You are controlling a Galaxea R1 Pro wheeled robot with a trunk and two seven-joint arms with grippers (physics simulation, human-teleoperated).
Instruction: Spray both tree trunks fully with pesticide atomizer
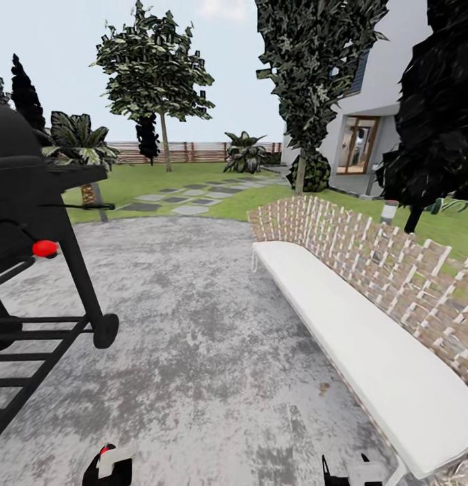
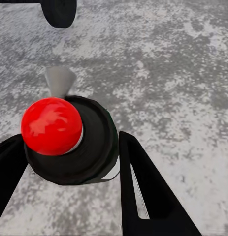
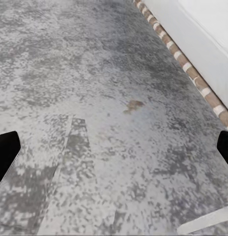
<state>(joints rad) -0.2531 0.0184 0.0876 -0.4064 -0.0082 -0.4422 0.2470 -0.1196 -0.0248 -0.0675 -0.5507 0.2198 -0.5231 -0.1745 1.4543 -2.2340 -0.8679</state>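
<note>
- Both of my grippers peek in at the bottom of the head view: my left gripper [image 1: 107, 466] and my right gripper [image 1: 346, 470].
- From the head view I stand on a gray stone patio [image 1: 193, 324].
- A black grill [image 1: 32, 223] on a wheeled stand is at my left. It has a red knob [image 1: 44, 248].
- A long white bench [image 1: 369, 344] with a woven back runs along my right.
- Past the patio is green grass [image 1: 146, 179] with stepping stones [image 1: 173, 199] and a brown fence [image 1: 193, 152] far back.
- Two tall trees grow out there, one tree [image 1: 156, 74] on the left and another tree [image 1: 308, 74] nearer the white house [image 1: 389, 108].
- From my left wrist view, my left gripper [image 2: 69, 162] hugs the spray bottle [image 2: 77, 142]. My black fingers [image 2: 143, 187] press on each side of it. Its black top has a red ball [image 2: 51, 126], and a gray nozzle [image 2: 58, 81] pokes out.
- A black wheel [image 2: 58, 11] of the grill sits on the stone near it.
- From my right wrist view, my right gripper [image 3: 116, 150] is spread wide with nothing in it. I see just the tips of its fingers [image 3: 5, 150] at the edges.
- Below is gray stone, and the edge of the bench [image 3: 202, 44] is at one side.
</note>
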